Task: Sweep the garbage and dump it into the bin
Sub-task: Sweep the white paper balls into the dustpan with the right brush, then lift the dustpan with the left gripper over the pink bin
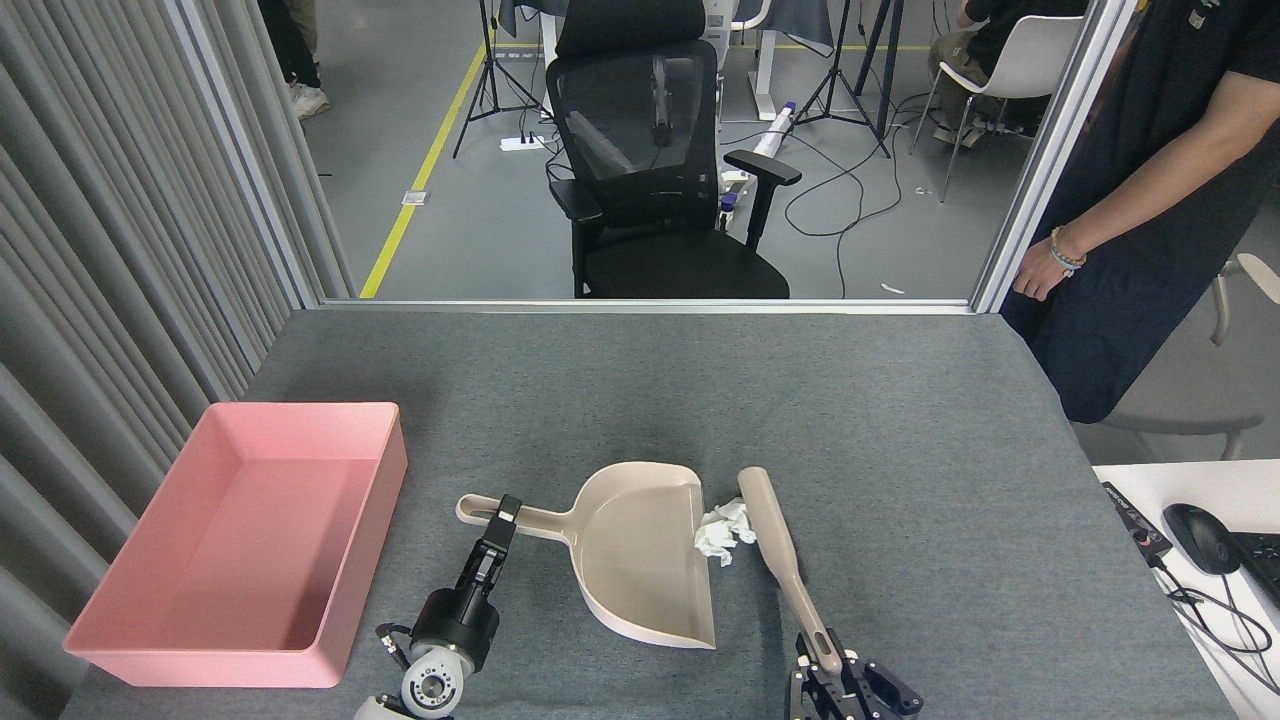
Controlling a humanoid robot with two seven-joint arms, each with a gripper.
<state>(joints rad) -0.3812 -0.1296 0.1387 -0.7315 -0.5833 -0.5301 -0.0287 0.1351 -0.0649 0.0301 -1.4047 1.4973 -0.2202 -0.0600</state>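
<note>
Beyond my grey felt-covered counter [640, 380] a black mesh office chair [655, 170] stands on a grey floor [460, 200] marked with a yellow line [420, 170]. Grey ribbed panels [120, 250] line my left. Tripod legs [850, 80] and cables [850, 190] sit farther back; a person in dark clothes [1140, 200] stands at right beside a white desk [1190, 520].

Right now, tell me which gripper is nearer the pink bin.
Left. The left gripper holds the dustpan handle just right of the bin; the right gripper holds the brush farther right.
</note>
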